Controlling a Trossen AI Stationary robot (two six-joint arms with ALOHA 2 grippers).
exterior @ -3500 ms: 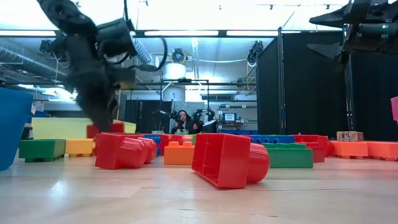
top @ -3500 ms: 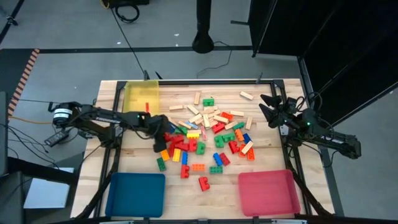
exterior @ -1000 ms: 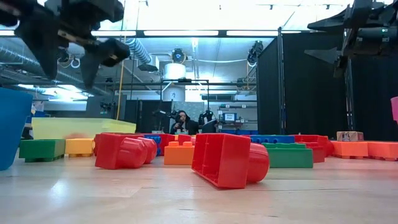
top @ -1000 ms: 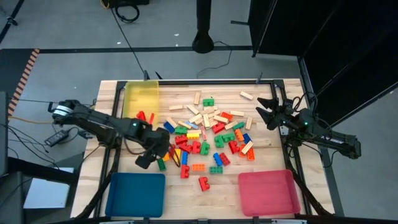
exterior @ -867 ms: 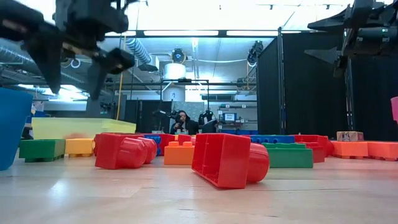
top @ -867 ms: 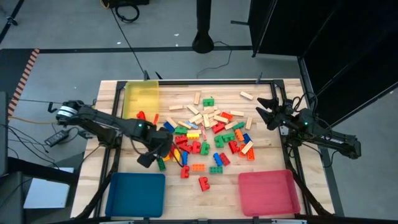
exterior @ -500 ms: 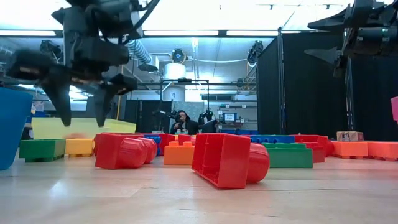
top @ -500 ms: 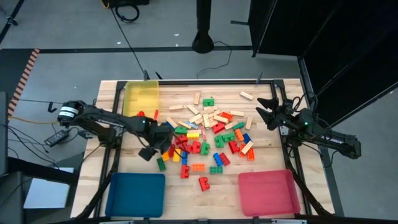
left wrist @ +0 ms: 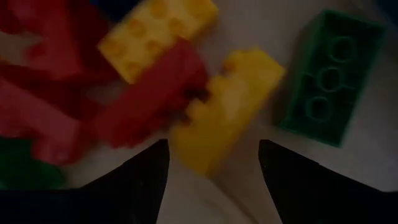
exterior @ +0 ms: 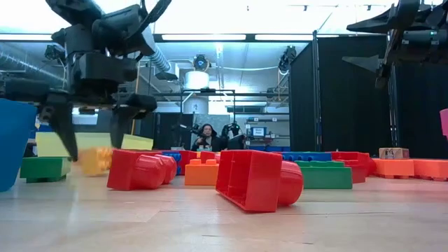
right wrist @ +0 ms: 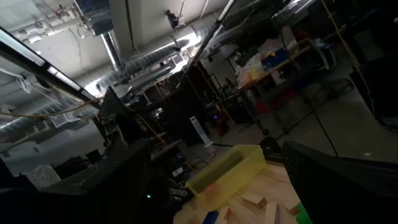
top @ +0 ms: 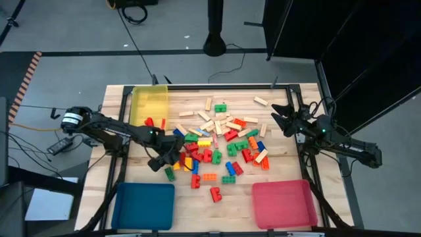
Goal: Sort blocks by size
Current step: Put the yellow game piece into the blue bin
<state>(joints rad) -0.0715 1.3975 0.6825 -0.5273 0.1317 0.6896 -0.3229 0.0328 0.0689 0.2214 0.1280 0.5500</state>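
The blocks point(top: 217, 143) are spread in a loose heap across the middle of the desk point(top: 276, 174), with a few red ones already dropped in the yellow tray point(top: 149, 105); the blue tray point(top: 143, 205) and pink tray point(top: 283, 203) look unused so far. The left pincer point(top: 162, 160) is held low at the heap's left edge, fingers spread, and a yellow brick point(left wrist: 224, 106) is framed right between them. Trouble is, that brick is jammed against a red brick point(left wrist: 149, 106), and a green brick point(left wrist: 326, 78) sits just beside it. If the fingers get closed off-centre, the red one could easily be pinched along too or the yellow one knocked askew. The right pincer point(top: 281, 116) is parked spread open at the desk's right edge, out of it.
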